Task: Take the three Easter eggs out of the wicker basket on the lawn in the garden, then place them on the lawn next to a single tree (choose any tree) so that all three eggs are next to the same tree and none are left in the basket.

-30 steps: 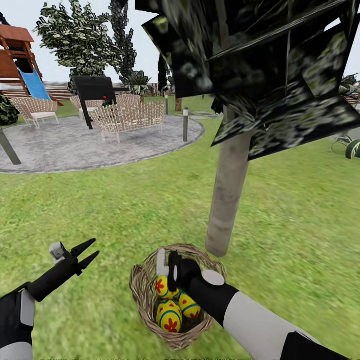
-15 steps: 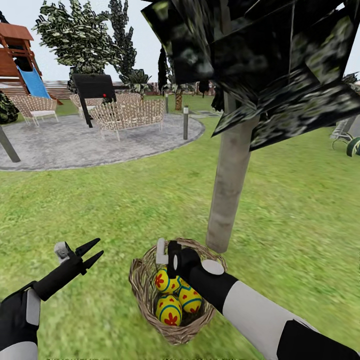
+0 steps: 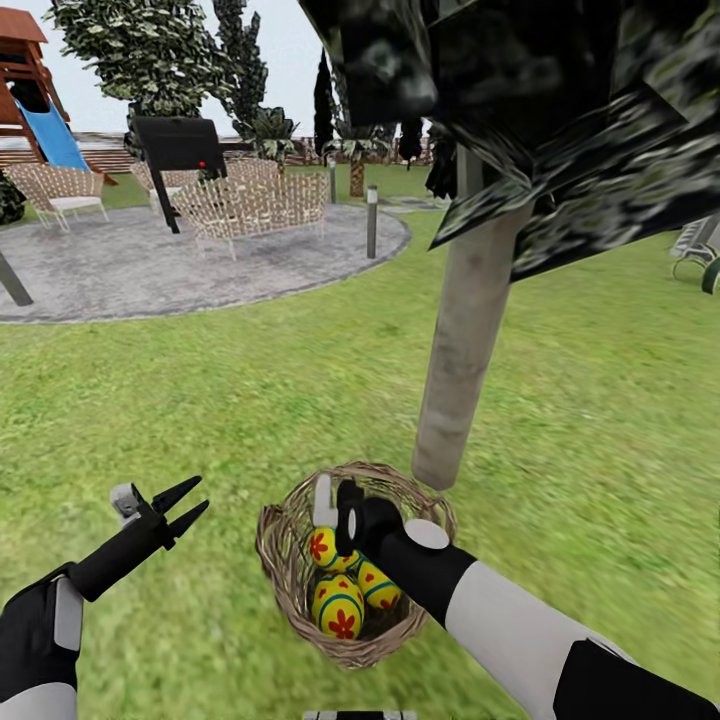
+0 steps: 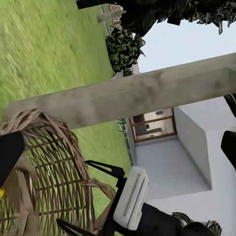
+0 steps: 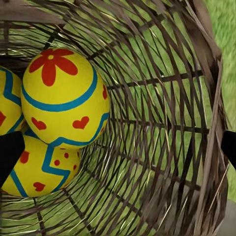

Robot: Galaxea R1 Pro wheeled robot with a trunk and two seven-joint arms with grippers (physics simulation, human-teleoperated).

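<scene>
Head cam: my right end effector (image 3: 336, 522) sits open over wicker basket (image 3: 283, 560) by tree (image 3: 462, 340), 3 eggs (image 3: 338, 604) inside, left end effector (image 3: 186, 505) open, empty; right wrist cam: nearest egg (image 5: 63, 96) ungrasped, so step = first pick, next: drop lower, close.

Wicker chairs (image 3: 255, 208) stand on a grey round patio (image 3: 120, 275), a playset (image 3: 35, 90) behind.

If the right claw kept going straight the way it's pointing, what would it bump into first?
Probably the basket's woven wall. The right gripper points down into the basket, and its wrist view looks along the open fingers at bare weave, with the eggs off to one side. Depth is hard to judge.
</scene>
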